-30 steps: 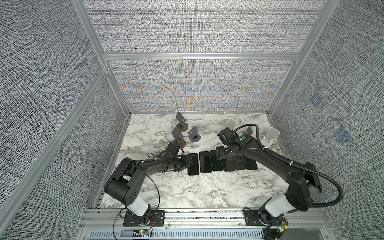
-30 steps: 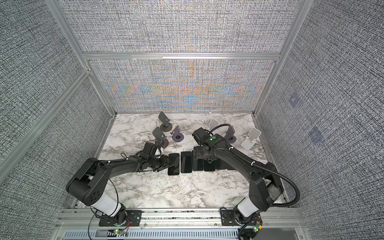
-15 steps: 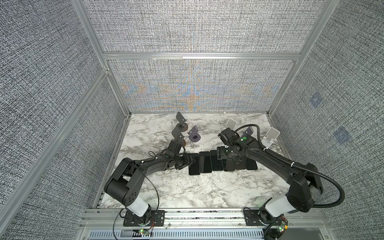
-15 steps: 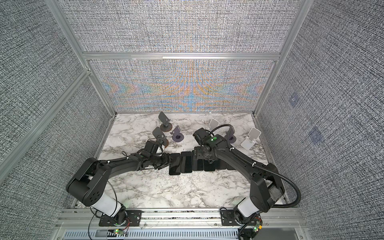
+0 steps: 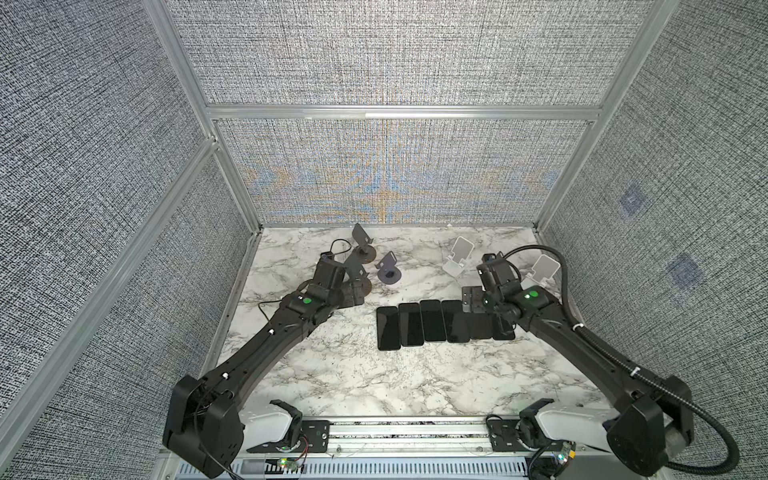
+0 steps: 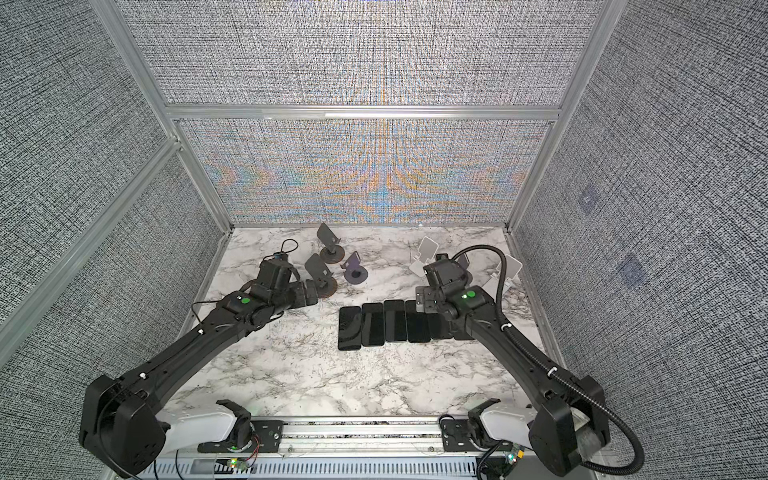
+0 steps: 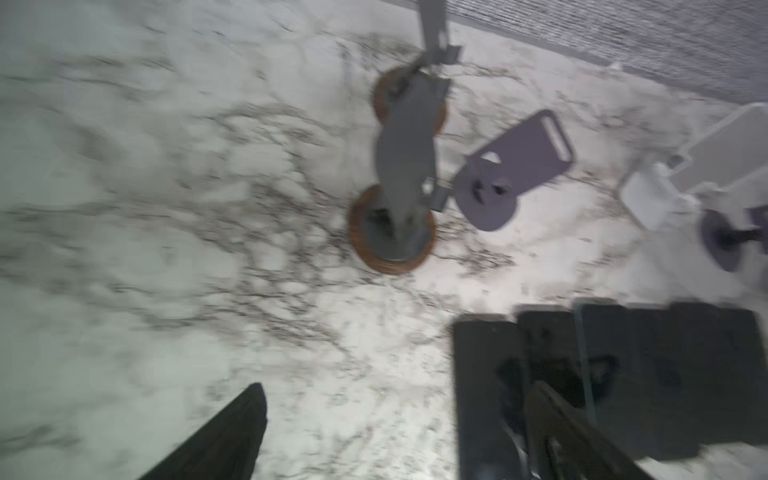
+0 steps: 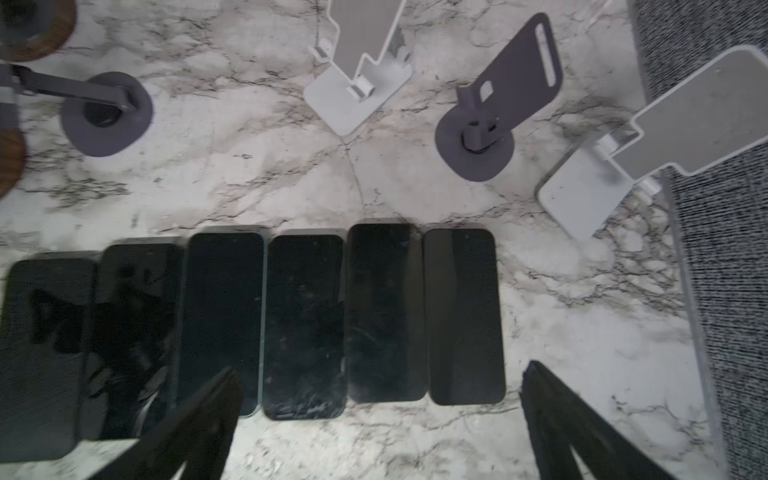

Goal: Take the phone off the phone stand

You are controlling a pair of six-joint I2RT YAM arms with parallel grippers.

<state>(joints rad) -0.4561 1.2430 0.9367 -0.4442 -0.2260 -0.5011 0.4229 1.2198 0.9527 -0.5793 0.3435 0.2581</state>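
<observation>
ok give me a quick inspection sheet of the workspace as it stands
surface: marble tabletop, no spills seen
job's things: six phones flat in a row, screens dark; six stands behind them, grey, purple and white, all empty
clutter: nothing seen
grippers: left gripper open, empty, near a grey stand; right gripper open, empty, over the right of the row
cables: black hose arching over the right arm; thin wire beside the left arm
surroundings: grey fabric panels in a metal frame
</observation>
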